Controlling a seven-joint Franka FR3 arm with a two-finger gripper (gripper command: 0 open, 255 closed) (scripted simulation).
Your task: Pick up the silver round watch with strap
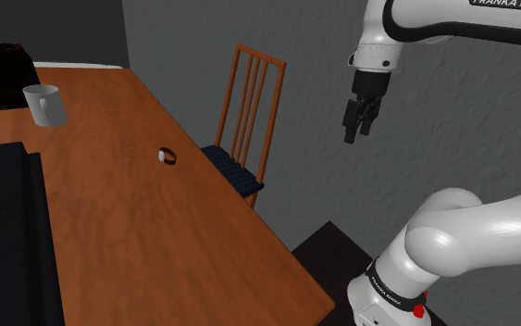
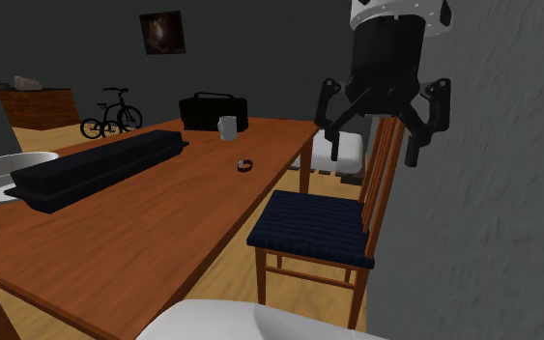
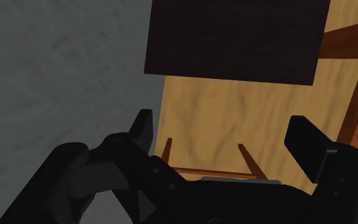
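Watch (image 1: 167,156): a small closed loop that I read as a dark strap curled around a pale, silvery round face. It lies on the bare tabletop, near the long edge that faces the chair. In the second exterior view the watch (image 2: 244,166) sits between the mug and the chair, apart from both.

Table (image 1: 129,213): a flat slab of reddish-brown wood with faint grain and square edges.

Mug (image 1: 43,104): a pale grey cylinder with a loop handle, upright, well apart from the watch.

Case (image 2: 105,166): long, low and matt black, laid lengthwise on the table.

Chair (image 1: 247,120): a frame of reddish wood with thin vertical back slats and a dark blue ribbed seat cushion, drawn up beside the table.

Wall (image 1: 323,111): mottled grey, with a rough plaster-like surface.

Gripper (image 1: 359,130): all black, hanging in the air off the table beside the chair back and well apart from the watch. In the second exterior view I see the gripper (image 2: 374,145) with its two fingers spread wide and nothing between them. The wrist view agrees: the gripper (image 3: 224,137) is released, and yellowish wood-grain floor (image 3: 222,114) shows in the gap.
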